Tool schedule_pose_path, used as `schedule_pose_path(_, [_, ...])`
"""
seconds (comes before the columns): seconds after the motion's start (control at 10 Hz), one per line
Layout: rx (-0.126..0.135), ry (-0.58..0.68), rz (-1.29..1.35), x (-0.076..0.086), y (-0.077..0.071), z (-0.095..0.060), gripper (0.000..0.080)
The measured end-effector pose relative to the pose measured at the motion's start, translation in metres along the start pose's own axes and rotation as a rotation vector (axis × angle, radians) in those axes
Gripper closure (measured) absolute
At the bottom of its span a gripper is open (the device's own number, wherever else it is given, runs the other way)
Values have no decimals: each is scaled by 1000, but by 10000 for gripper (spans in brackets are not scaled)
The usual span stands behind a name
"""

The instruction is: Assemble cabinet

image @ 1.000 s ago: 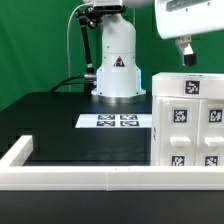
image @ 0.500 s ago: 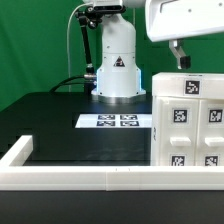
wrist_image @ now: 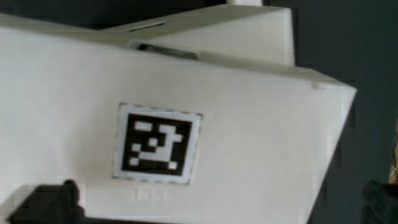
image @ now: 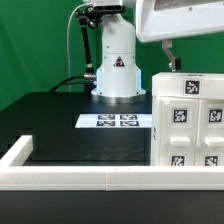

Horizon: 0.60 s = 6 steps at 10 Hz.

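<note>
The cabinet (image: 190, 125) is a big white block with several black-and-white tags, standing at the exterior view's right on the black table. My gripper (image: 170, 62) hangs just above the cabinet's top left corner, with one dark finger (image: 168, 52) showing under the white hand. In the wrist view the cabinet (wrist_image: 231, 90) fills the picture with one tag on its face. My gripper (wrist_image: 214, 210) is open, with a dark fingertip at each side edge and the white face showing between them. It holds nothing.
The marker board (image: 115, 121) lies flat on the table before the arm's white base (image: 117, 65). A long low white rim (image: 80, 178) runs along the table's near side and left corner. A green backdrop stands behind.
My hand has turned in place above the cabinet. The cabinet and the marker board have not moved.
</note>
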<state>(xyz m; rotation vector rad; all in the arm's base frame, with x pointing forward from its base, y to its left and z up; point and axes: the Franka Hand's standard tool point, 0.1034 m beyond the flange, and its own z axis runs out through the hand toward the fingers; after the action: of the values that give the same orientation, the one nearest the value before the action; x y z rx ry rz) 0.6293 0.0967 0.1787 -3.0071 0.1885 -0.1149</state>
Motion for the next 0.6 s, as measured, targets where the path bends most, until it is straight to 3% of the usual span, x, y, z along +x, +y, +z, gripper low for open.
schedule_pose_path(0.2, [-8,31,-228,3,1,2,3])
schedule_pose_path(0.5, [-53,16,-587,1,2,3,3])
schedule_pose_path(0.6, [-51,-3,-661,0,4,3,3])
